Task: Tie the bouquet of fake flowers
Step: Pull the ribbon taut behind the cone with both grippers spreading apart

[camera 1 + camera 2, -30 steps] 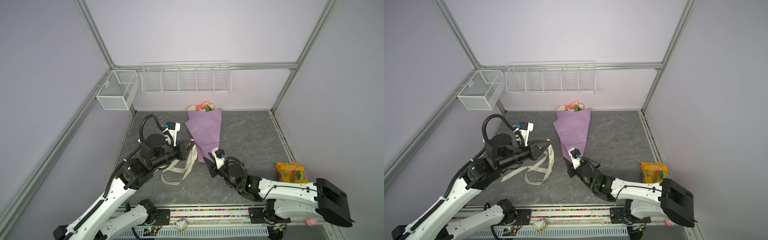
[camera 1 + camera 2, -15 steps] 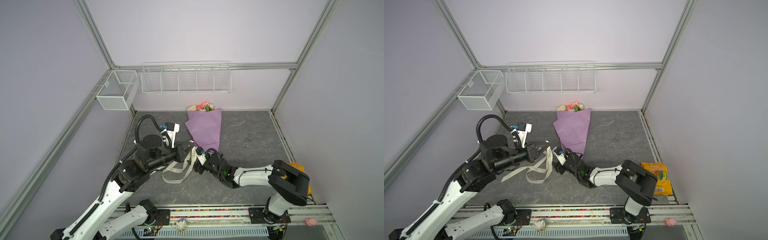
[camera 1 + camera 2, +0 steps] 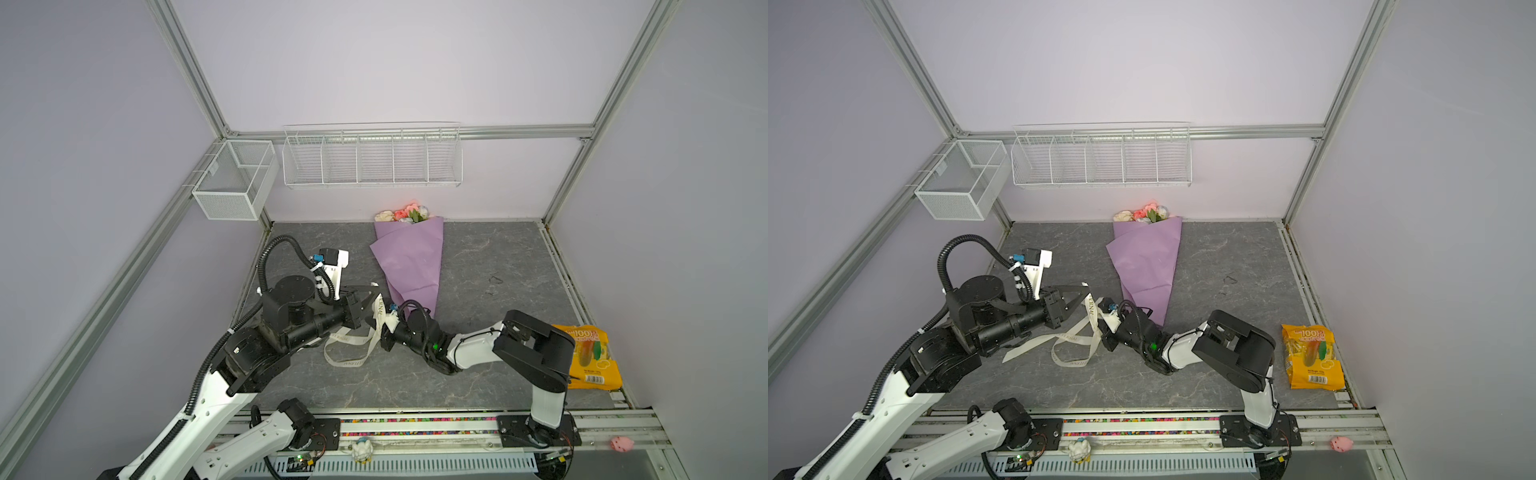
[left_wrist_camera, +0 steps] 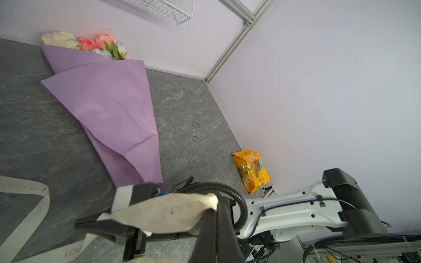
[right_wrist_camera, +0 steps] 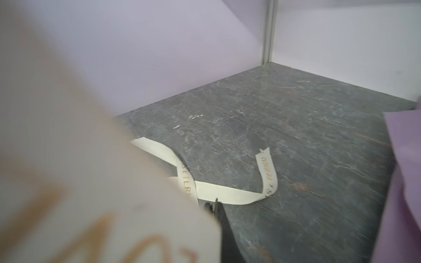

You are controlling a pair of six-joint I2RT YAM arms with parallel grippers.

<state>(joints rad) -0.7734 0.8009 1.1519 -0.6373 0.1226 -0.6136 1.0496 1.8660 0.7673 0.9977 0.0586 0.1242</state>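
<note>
Top views both show you the bouquet of fake flowers (image 3: 409, 266) lying flat on the grey table (image 3: 498, 257), toward 12 o'clock of its middle. The blooms are at 12 against the back wall and the narrow end of the lilac paper points to 6. Nothing circles that paper; it is bare from blooms to tip.

The ribbon (image 3: 348, 340) lies wholly off the bouquet, at about 8 o'clock of the tip, partly looped on the table and partly lifted. Your left gripper (image 3: 374, 296) has its fingers pressed together on a raised part of the ribbon, and the left wrist view shows the cream band pinched at the fingertip. Your right gripper (image 3: 384, 338), just at 7 o'clock of the paper tip, also has its fingers pressed together. By my reading they pinch the strand hanging from the left grip, but the right wrist view is mostly blurred ribbon close to the lens, so treat that as a judgement. An orange snack bag (image 3: 590, 357) sits well apart at 4 o'clock.

So you are early: ribbon in both grips, nothing tied. Left to do, as I judge it: carry the ribbon round the narrow end, cross it, knot it and draw it snug.
</note>
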